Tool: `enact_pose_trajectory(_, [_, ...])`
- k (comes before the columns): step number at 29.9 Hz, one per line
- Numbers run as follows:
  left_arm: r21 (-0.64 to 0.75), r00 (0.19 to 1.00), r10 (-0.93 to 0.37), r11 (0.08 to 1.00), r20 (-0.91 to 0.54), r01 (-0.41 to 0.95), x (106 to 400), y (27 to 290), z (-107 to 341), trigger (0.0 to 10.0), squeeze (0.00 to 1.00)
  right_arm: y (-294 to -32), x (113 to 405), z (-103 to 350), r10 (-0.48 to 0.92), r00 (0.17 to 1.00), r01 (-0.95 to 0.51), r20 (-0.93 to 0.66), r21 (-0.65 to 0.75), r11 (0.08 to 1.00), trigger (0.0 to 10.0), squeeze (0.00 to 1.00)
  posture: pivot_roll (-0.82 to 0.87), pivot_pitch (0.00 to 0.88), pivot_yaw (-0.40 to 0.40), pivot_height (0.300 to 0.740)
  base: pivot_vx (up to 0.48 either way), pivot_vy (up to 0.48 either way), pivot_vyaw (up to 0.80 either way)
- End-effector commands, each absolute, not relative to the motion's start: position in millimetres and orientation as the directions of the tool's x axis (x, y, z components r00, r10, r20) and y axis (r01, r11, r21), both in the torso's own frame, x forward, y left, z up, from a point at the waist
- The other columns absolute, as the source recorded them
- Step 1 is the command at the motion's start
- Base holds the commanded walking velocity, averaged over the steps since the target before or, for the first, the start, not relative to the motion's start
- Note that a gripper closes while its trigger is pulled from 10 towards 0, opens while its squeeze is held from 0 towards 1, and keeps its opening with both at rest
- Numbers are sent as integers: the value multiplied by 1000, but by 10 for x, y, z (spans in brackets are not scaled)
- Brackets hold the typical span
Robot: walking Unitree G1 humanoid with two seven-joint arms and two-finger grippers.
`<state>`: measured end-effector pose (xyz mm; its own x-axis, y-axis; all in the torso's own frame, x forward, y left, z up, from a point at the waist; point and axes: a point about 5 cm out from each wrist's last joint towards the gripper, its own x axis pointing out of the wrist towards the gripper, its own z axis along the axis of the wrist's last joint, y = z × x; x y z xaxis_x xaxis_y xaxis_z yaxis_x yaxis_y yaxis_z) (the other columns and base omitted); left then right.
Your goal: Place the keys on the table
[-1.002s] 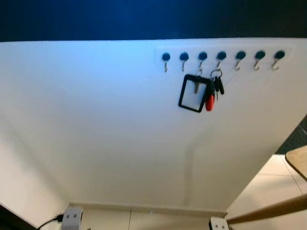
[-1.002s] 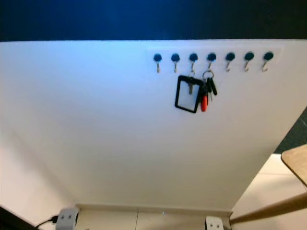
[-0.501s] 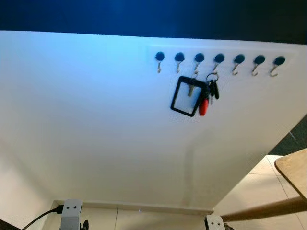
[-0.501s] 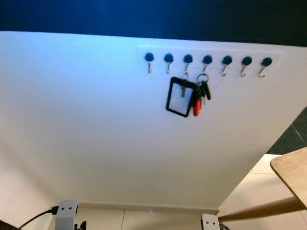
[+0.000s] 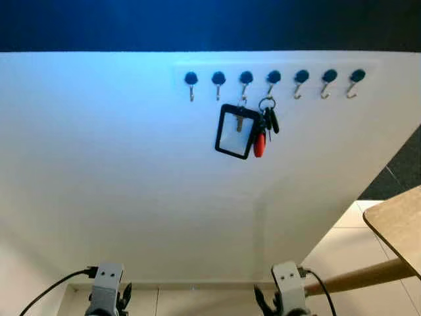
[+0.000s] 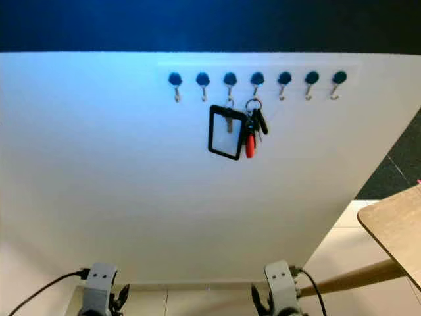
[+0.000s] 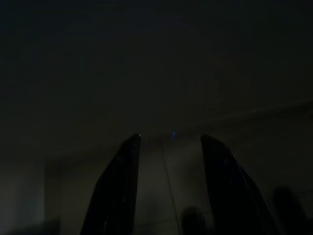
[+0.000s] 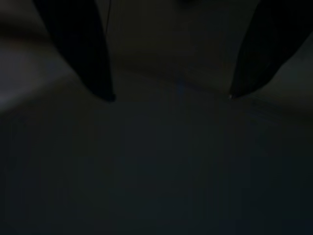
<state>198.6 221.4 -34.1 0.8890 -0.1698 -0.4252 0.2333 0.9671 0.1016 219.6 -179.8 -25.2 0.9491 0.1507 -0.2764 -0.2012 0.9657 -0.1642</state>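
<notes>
White wall (image 5: 131, 171) with a hook row (image 5: 273, 78); keys (image 5: 265, 124) hang beside a badge holder (image 5: 231, 130), no writing legible. Left gripper (image 7: 168, 142) and right gripper (image 8: 171, 95) spread apart.

Black card holder (image 5: 235, 130) on a wall hook (image 5: 245, 80)

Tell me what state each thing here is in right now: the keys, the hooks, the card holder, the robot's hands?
keys: hanging from a wall hook, not yet taken
black card holder: hanging beside the keys, tilted
row of hooks: two in use, the others bare
wooden table: corner in view, bare
left end effector: open, holding nothing
right end effector: open, holding nothing
</notes>
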Motion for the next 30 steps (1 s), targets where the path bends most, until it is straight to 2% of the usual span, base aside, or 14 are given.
enact_pose_trajectory(1, [123, 890, -335, 914, -309, 387, 2032, 2155, -122, 10000, 0, -1803, 2323, 68, 167, 984, -176, -61, -186, 967, 10000, 0, 53, 75, 27, 740, 0, 0, 0])
enact_pose_trajectory(3, [169, 887, -430, 874, -171, 456, 2102, 2080, 170, 10000, 0, -1786, 2456, 478, 153, 976, -125, 157, -175, 977, 10000, 0, 49, 80, 27, 740, 0, 0, 0])
enact_pose_trajectory(4, [169, 887, -430, 874, -171, 456, 2102, 2080, 170, 10000, 0, -1786, 2456, 478, 153, 976, -125, 157, -175, 977, 10000, 0, 49, 80, 27, 740, 0, 0, 0])
enact_pose_trajectory(6, [183, 884, -468, 867, -26, 464, 2197, 1973, 523, 10000, 0, -1722, 2533, 877, 145, 934, -102, 327, -147, 984, 10000, 0, 41, 85, 23, 740, 0, 0, 0])
enact_pose_trajectory(11, [184, 818, -562, 823, 120, 538, 2198, 1711, 938, 10000, 0, -1559, 2539, 1329, 191, 843, -140, 503, -136, 981, 10000, 0, 38, 91, 26, 740, 0, 0, 0])
enact_pose_trajectory(13, [187, 774, -603, 797, 191, 575, 2167, 1559, 1153, 10000, 0, -1467, 2491, 1543, 212, 790, -162, 576, -137, 977, 10000, 929, 31, 90, 27, 740, 0, 0, 0])
enact_pose_trajectory(15, [189, 763, -610, 792, 212, 581, 2157, 1523, 1213, 10000, 0, -1444, 2470, 1599, 216, 776, -167, 593, -137, 976, 10000, 929, 31, 91, 27, 740, 0, 0, 0])
enact_pose_trajectory(16, [187, 755, -614, 790, 230, 584, 2147, 1493, 1273, 10000, 0, -1420, 2439, 1645, 218, 769, -177, 601, -127, 976, 10000, 1000, 32, 92, 26, 740, 0, 0, 0])
enact_pose_trajectory(19, [184, 748, -618, 786, 242, 590, 2137, 1457, 1344, 10000, 0, -1391, 2393, 1681, 219, 773, -197, 595, -103, 975, 10000, 1000, 31, 93, 25, 740, 0, 0, 0])
enact_pose_trajectory(20, [188, 747, -618, 786, 244, 589, 2138, 1442, 1372, 10000, 0, -1379, 2381, 1685, 224, 778, -208, 587, -95, 973, 10000, 957, 34, 93, 24, 740, 0, 0, 0])
enact_pose_trajectory(21, [196, 752, -613, 790, 243, 581, 2149, 1437, 1397, 10000, 0, -1368, 2375, 1692, 227, 783, -219, 579, -85, 972, 10000, 580, 33, 95, 24, 740, 0, 0, 0])
enact_pose_trajectory(22, [206, 757, -607, 795, 243, 571, 2161, 1438, 1414, 10000, 0, -1360, 2375, 1700, 230, 786, -227, 574, -78, 971, 10000, 580, 33, 95, 24, 740, 0, 0, 0])
enact_pose_trajectory(23, [211, 765, -592, 806, 253, 553, 2184, 1444, 1442, 10000, 0, -1345, 2393, 1729, 230, 785, -237, 575, -64, 969, 10000, 0, 31, 95, 24, 740, 0, 0, 0])
enact_pose_trajectory(30, [199, 789, -526, 850, 317, 487, 2255, 1457, 1635, 10000, 0, -1244, 2481, 1894, 282, 764, -343, 581, -6, 939, 10000, 0, 34, 99, 21, 740, 0, 0, 0])
